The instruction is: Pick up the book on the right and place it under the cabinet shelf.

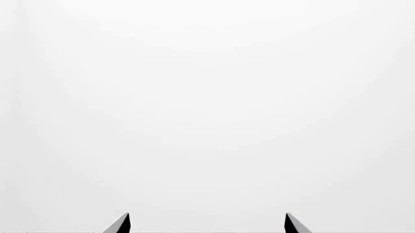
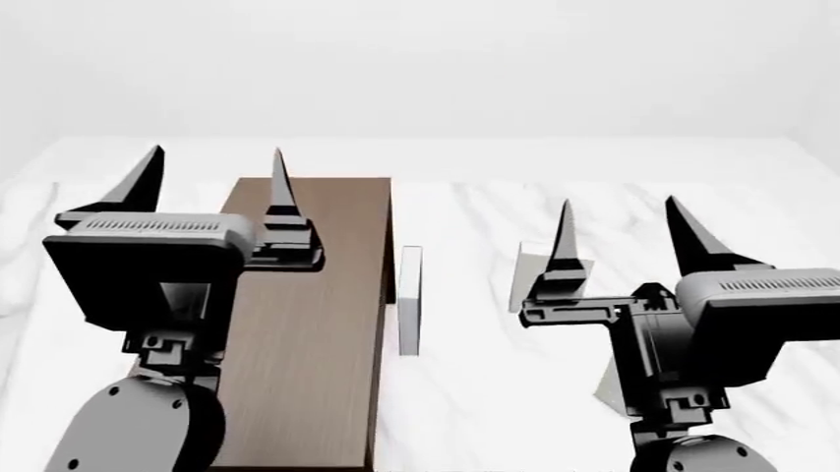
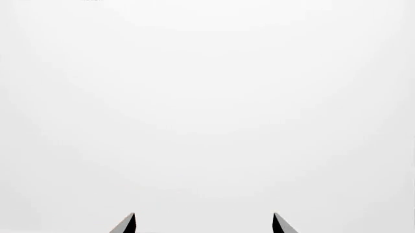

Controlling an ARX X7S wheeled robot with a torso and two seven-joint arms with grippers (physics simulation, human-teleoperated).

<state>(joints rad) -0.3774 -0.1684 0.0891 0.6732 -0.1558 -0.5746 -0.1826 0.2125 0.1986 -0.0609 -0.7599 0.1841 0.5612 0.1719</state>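
Both my grippers, left point(image 2: 210, 177) and right point(image 2: 617, 228), are spread wide, holding nothing. The book point(image 2: 532, 280), center-right of frame, looks thin, stiff, probably slick, so I'd pinch its top edge.

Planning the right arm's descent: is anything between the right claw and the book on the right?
Nothing visible blocks it. The right claw is open in front of the book, which stands upright on the table, partly hidden behind a finger.
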